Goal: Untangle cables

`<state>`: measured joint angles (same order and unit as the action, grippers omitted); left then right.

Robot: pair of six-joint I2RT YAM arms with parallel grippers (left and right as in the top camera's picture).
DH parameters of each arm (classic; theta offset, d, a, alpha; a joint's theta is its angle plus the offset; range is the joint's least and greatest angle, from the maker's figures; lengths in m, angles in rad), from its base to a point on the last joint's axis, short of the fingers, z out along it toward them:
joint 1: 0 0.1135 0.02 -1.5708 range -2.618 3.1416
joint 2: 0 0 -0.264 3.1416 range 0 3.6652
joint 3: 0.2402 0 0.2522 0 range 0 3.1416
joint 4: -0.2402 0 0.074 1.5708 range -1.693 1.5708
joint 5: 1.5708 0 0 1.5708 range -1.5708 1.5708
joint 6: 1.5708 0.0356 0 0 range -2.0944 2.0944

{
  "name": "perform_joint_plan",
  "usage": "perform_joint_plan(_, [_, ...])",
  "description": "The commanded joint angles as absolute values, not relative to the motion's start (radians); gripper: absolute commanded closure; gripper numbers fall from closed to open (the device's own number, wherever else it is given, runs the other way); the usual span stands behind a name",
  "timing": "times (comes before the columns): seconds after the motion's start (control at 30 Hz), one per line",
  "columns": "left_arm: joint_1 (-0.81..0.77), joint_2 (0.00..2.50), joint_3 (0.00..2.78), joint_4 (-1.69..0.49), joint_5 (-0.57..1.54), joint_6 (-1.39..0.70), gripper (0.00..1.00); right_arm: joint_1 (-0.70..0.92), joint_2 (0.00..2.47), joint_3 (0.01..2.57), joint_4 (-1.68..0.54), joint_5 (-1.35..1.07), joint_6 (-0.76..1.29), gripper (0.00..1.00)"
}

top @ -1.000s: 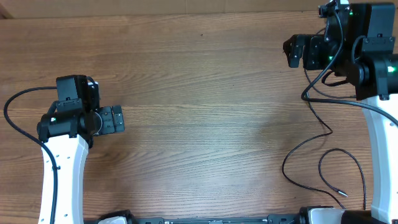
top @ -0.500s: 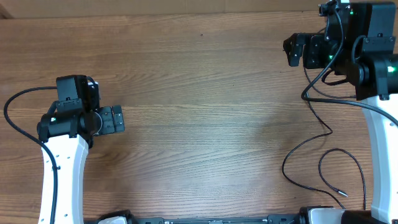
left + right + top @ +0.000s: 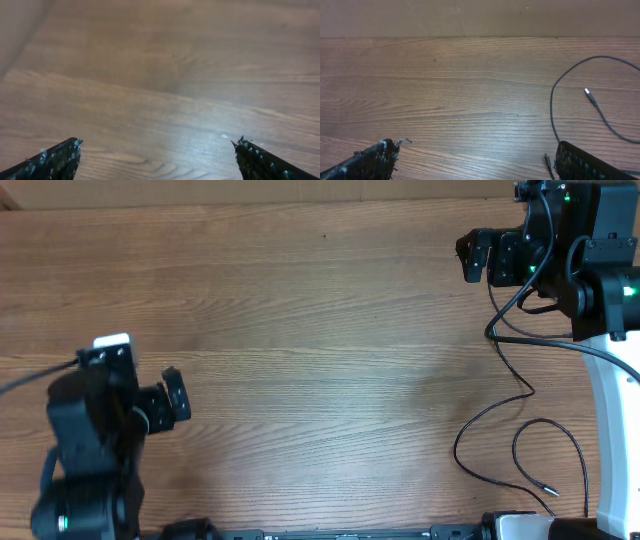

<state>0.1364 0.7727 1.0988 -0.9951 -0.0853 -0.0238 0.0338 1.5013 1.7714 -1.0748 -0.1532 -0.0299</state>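
Thin black cables lie on the wooden table at the right. In the overhead view one cable (image 3: 528, 390) winds down toward the front edge, and a second cable (image 3: 582, 460) loops beside it and ends in a small plug (image 3: 550, 490). The right wrist view shows a curved cable (image 3: 553, 100), a loose plug end (image 3: 589, 94), and another plug tip (image 3: 547, 162) beside the right finger. My right gripper (image 3: 469, 259) (image 3: 475, 150) is open and empty at the far right, apart from the loops. My left gripper (image 3: 176, 395) (image 3: 157, 145) is open and empty over bare wood at the left.
Thicker black arm cables (image 3: 510, 305) hang from the right arm over the table's right side. The right arm's white link (image 3: 612, 420) stands beside the thin cables. The table's far edge (image 3: 470, 36) shows in the right wrist view.
My left arm has swung toward the front edge, carrying its gripper up and slightly left. The right arm and the cables have not moved.
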Motion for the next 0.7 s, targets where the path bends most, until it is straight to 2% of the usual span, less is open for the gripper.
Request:
perform_joint_plan(0.0, [0.117, 0.712, 1.1, -0.991, -0.077, -0.034, 0.0, 0.038, 1.497, 1.786, -1.071, -0.159, -0.033, 0.0])
perform_joint_plan(0.2, [0.078, 0.627, 1.1, -0.992, -0.077, -0.034, 0.01, 0.038, 1.497, 1.786, -1.071, -0.159, -0.033, 0.0])
perform_joint_plan(0.67, [0.078, 0.628, 1.1, -0.999, -0.077, -0.034, 0.0, 0.038, 1.497, 1.786, -1.071, -0.159, -0.033, 0.0])
